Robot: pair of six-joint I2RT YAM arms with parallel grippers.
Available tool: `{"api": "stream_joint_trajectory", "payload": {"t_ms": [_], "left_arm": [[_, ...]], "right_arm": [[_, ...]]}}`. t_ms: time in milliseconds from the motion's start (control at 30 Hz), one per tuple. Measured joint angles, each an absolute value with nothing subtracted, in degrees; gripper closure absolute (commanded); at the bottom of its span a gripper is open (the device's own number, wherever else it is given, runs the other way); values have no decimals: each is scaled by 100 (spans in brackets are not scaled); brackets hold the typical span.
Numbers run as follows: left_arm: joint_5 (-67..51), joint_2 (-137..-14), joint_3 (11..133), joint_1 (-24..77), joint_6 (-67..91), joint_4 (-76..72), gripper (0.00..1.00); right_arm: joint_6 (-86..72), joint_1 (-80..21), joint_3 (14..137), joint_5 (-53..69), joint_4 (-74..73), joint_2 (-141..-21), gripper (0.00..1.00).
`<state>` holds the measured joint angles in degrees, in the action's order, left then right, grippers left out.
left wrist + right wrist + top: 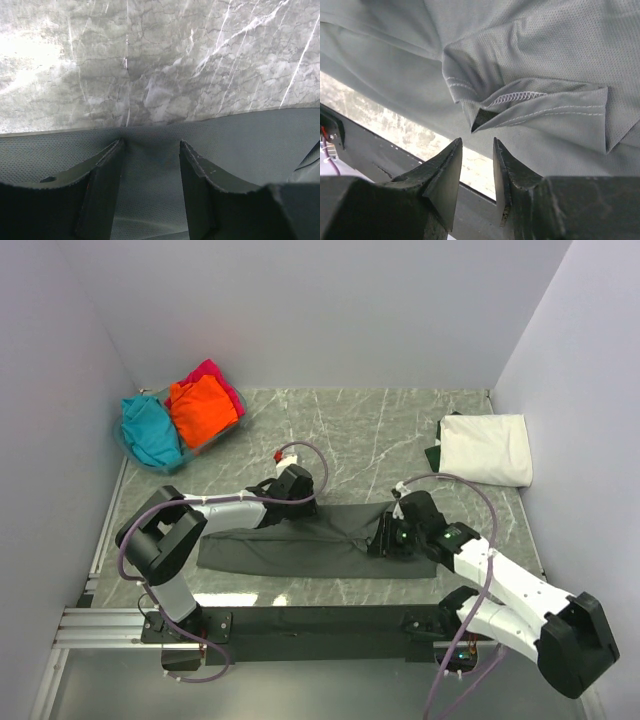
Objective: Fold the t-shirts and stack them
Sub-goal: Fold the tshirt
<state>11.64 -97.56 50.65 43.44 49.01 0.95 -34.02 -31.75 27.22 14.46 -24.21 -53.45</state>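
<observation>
A dark grey t-shirt lies folded into a long strip across the near middle of the table. My left gripper rests open at its far edge; in the left wrist view the grey cloth lies flat under and between its fingers. My right gripper hovers over the strip's right part. It is open with nothing between its fingers, just short of a folded, stitched hem of the shirt. A white t-shirt lies folded at the back right.
A clear basket at the back left holds teal, orange and magenta shirts. Something dark peeks out under the white shirt's left edge. Walls close in on three sides. A black rail runs along the near edge.
</observation>
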Motion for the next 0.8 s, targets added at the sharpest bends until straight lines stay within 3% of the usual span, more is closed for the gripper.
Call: {"api": "stream_joint_trajectory", "payload": {"t_ms": [533, 633, 800], "left_arm": [[1166, -9813, 5065, 4370, 4904, -34, 45], [1184, -9813, 5061, 4375, 4906, -40, 44], [1260, -9793, 4982, 4397, 4936, -143, 43]], "right_arm": [[-3247, -3205, 3712, 617, -2377, -5485, 52], [-3192, -3197, 3909, 248, -2383, -5778, 45], [-3039, -2880, 4198, -67, -2357, -6545, 44]]}}
